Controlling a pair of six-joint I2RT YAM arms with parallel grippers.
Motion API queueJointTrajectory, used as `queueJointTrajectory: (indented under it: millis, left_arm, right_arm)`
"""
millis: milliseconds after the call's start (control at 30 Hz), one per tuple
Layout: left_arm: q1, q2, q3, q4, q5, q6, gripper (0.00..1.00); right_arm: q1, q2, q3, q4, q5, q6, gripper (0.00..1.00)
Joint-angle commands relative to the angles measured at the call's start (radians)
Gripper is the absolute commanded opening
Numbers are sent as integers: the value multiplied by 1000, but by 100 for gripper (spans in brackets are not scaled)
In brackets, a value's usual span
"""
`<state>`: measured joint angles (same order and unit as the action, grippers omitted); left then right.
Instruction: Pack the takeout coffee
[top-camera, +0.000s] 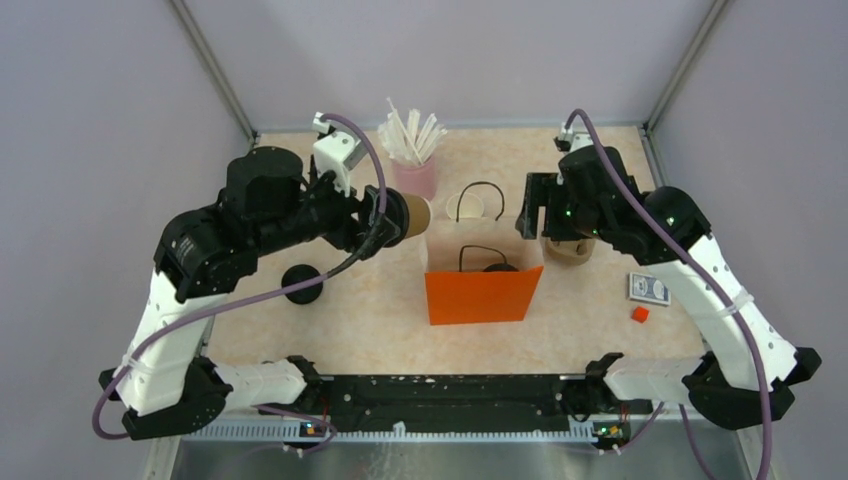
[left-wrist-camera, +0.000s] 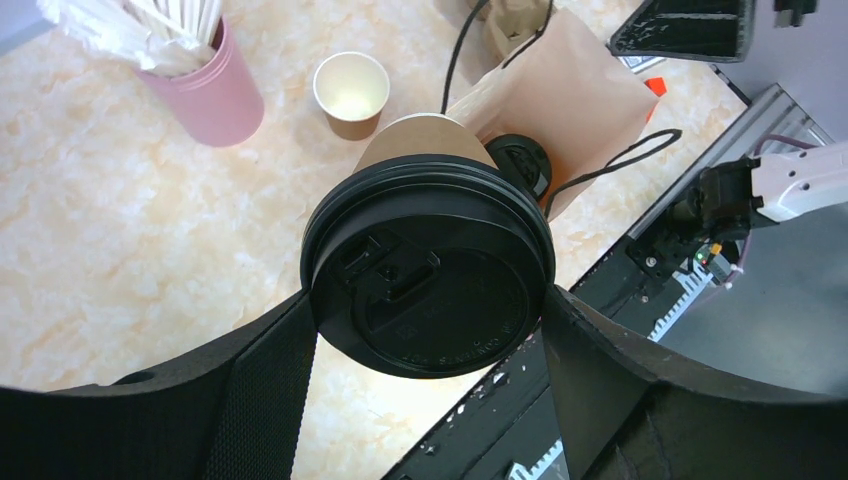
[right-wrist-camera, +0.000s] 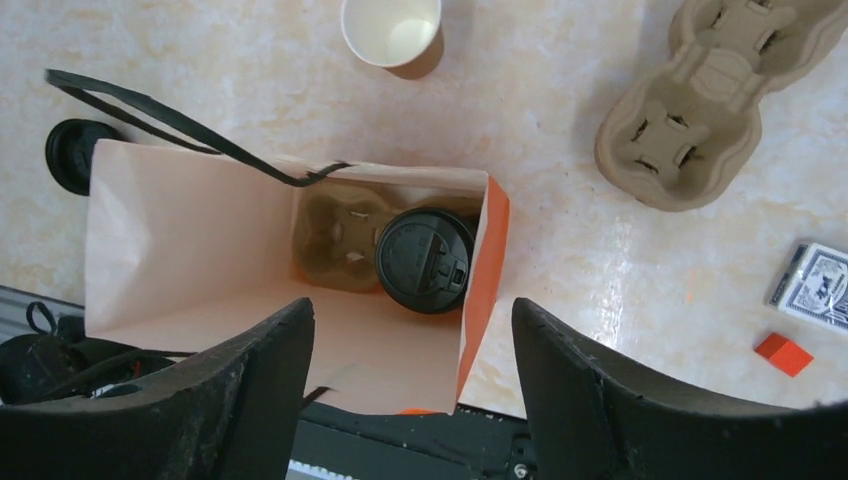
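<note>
Our left fingers grasp a brown coffee cup, black-lidded and tipped sideways; our right fingers stand released above the orange bag.

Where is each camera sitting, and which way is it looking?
Top: high behind the arms, looking down on the table; both arms show, bases at the bottom.
Left wrist: on the left arm, looking past the held cup to the table; the left jaws grip it on both sides.
Right wrist: on the right arm, looking straight down into the bag; the right jaws, open, frame the bottom edge.
Shared: all three see the bag; both wrist views see the open cup.
</note>
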<state>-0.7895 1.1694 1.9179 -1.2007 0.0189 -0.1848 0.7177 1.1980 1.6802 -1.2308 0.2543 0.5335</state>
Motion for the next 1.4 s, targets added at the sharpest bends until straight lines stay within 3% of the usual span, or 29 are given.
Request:
queueJointTrajectory:
  millis: [0, 433, 633, 867, 1100, 1267, 1367]
  left_arm:
    - [-4, 5, 25, 97, 76, 71, 64]
    - [-4, 63, 56, 121, 206, 137, 64]
    - [-4, 74, 60, 119, 272, 175, 64]
    - [-4, 111, 157, 65, 266, 235, 62]
    - [-4, 107, 216, 25, 259, 223, 62]
    - [-4, 91, 213, 57, 204, 207, 63]
    - [-4, 105, 224, 38, 200, 222, 62]
  right_arm:
    - [-34, -46, -44, -23, 7, 22, 68]
    - [-52, -76, -271, 137, -28, 22, 32]
    - [-52, -102, -345, 293, -52, -41, 0]
    - [-45, -212, -488, 483, -126, -31, 0]
    - [40, -244, -511, 580, -80, 6, 0]
    - [179, -239, -505, 675, 71, 29, 0]
    - [186, -245, -548, 744, 136, 84, 0]
